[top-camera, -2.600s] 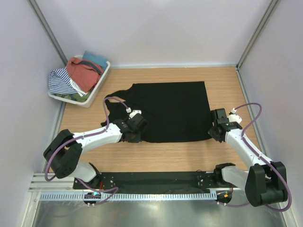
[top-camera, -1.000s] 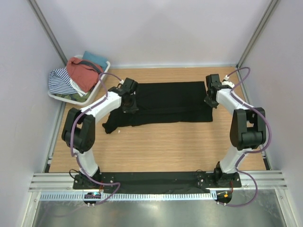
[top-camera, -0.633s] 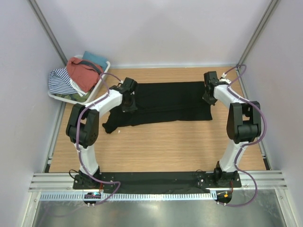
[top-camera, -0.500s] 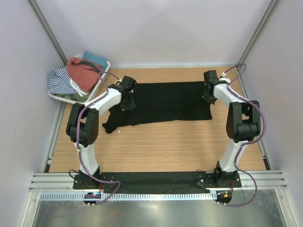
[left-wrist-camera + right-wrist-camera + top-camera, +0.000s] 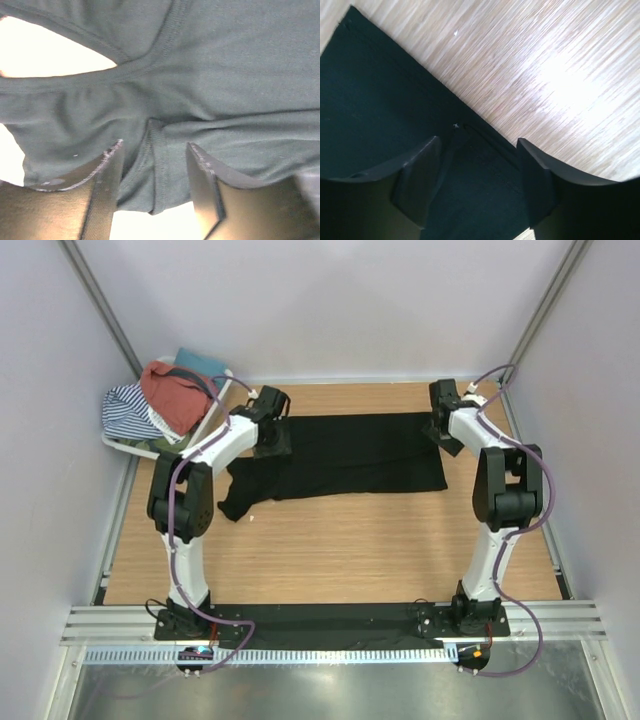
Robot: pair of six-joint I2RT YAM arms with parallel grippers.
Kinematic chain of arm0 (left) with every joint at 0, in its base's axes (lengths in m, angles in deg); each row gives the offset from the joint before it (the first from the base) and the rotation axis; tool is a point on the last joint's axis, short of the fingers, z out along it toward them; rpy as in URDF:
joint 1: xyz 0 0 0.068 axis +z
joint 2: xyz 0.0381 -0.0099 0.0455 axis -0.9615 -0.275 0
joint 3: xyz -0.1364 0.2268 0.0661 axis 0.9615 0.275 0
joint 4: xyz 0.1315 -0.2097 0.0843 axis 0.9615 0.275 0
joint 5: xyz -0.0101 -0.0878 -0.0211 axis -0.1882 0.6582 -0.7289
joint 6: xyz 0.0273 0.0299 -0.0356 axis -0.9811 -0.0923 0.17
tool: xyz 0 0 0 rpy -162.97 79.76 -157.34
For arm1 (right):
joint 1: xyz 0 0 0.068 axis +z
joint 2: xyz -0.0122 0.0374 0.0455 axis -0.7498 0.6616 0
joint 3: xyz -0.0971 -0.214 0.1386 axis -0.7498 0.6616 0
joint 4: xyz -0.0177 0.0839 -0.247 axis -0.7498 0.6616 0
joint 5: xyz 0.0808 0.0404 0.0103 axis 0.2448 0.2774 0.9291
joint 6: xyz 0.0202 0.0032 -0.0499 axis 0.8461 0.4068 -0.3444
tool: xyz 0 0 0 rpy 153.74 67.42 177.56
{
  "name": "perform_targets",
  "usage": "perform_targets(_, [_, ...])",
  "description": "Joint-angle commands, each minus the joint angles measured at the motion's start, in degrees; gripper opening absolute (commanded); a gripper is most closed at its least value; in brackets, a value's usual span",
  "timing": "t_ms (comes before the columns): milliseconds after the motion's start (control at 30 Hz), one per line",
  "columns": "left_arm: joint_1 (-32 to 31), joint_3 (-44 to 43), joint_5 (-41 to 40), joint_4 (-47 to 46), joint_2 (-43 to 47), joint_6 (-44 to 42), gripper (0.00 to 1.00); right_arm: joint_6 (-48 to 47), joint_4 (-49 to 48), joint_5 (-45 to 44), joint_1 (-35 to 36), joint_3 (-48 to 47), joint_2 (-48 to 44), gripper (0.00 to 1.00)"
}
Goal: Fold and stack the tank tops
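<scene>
Between the parted fingers of the left tool (image 5: 155, 145) lies a stitched hem of the black tank top (image 5: 360, 450), not pinched. The right tool (image 5: 479, 141) likewise gapes over its right-hand edge. Folded on the table (image 5: 330, 540), this limp, light jersey will likely sag, so it is best pinched at hems or corners. The rust-red tank top (image 5: 172, 392) sits in the basket (image 5: 140, 450).

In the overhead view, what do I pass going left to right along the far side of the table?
Basket, left gripper, black top (its middle), right gripper.
</scene>
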Motion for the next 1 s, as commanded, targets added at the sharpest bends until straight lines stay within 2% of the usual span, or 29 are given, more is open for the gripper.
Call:
perform_targets(0, [0.5,-1.1,-3.6,-0.4,4.6,-0.3,0.56,-0.7,-0.3,-4.7,-0.2,-0.5,-6.0,0.7])
perform_targets(67, [0.3,0.9,-3.9,-0.7,7.9,0.2,0.57,-1.0,-0.5,-5.4,-0.3,1.8,-10.5,0.68])
perform_targets(233, [-1.5,10.8,-0.9,-2.8,15.3,2.4,0.56,-0.4,-4.7,-2.3,-0.2,16.4,-21.4,0.52])
perform_targets(433, [-3.8,23.6,1.0,-7.5,25.1,5.3,0.62,3.6,-9.2,3.6,-0.2,29.3,-29.1,0.5])
perform_targets(700, [-4.1,31.8,5.3,-9.5,31.7,6.1,0.66,7.0,-11.1,6.4,-0.2,32.3,-25.5,0.53])
perform_targets(967, [-4.1,34.9,5.9,-9.6,33.2,5.9,0.66,7.2,-13.3,3.4,-0.3,30.8,-19.8,0.49])
